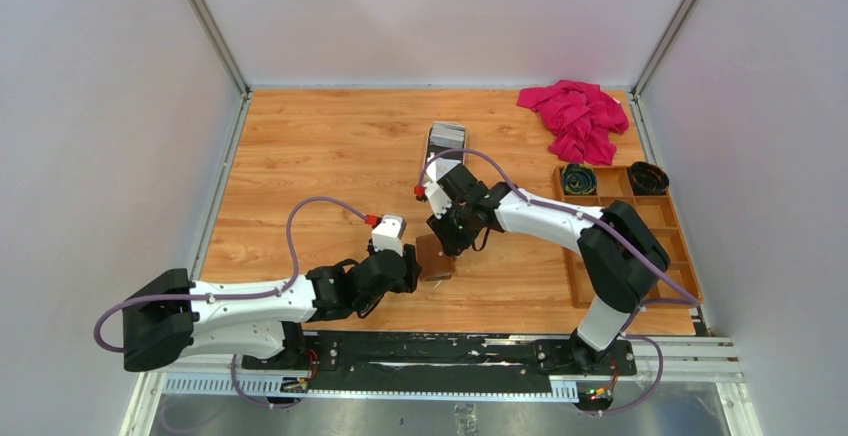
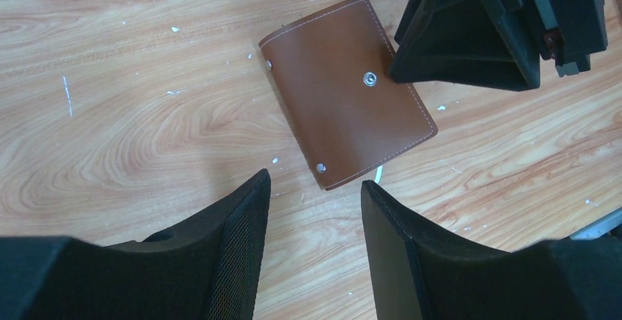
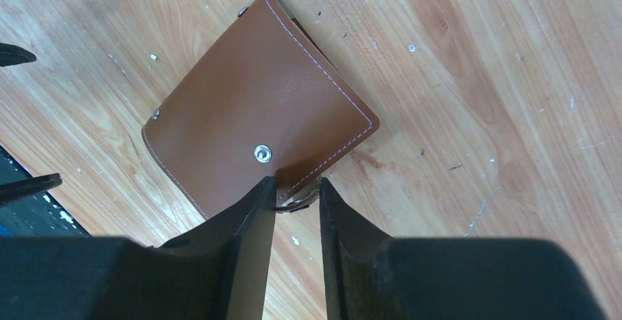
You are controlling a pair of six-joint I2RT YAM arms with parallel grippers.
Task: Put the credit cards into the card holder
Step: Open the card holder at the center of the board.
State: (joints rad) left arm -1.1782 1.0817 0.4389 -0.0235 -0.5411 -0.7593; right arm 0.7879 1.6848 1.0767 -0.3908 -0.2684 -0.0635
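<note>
From the top external view I note the card holder (image 1: 437,258) lying closed on the wooden worktop (image 1: 300,156), near the front edge and about centre, between the two arms. The left pincer (image 1: 412,268) sits just to its left and the right pincer (image 1: 452,244) just at its far right side. The credit cards (image 1: 447,138) lie in a small stack well apart from it, toward the far centre. A pink cloth (image 1: 576,118) is bunched at the far right corner, and a wooden compartment box (image 1: 660,218) stands along the right edge. In the left wrist view the card holder (image 2: 348,92) lies flat and folded shut, brown outer face up, one snap stud and two rivets showing. The left pincer (image 2: 315,188) is spread wide and holds nothing; its fingertips (image 2: 253,195) sit just short of the holder's nearest corner, and I cannot tell whether they touch the worktop. The right pincer's dark body (image 2: 469,34) meets the holder's edge beside the snap stud. In the right wrist view the card holder (image 3: 257,107) lies tilted across the frame. The right pincer (image 3: 295,184) is drawn narrow at its edge just below the stud, and the holder's small snap tab (image 3: 297,202) spans the slim gap from one finger (image 3: 253,217) to the other, but I record it as not yet gripped.
</note>
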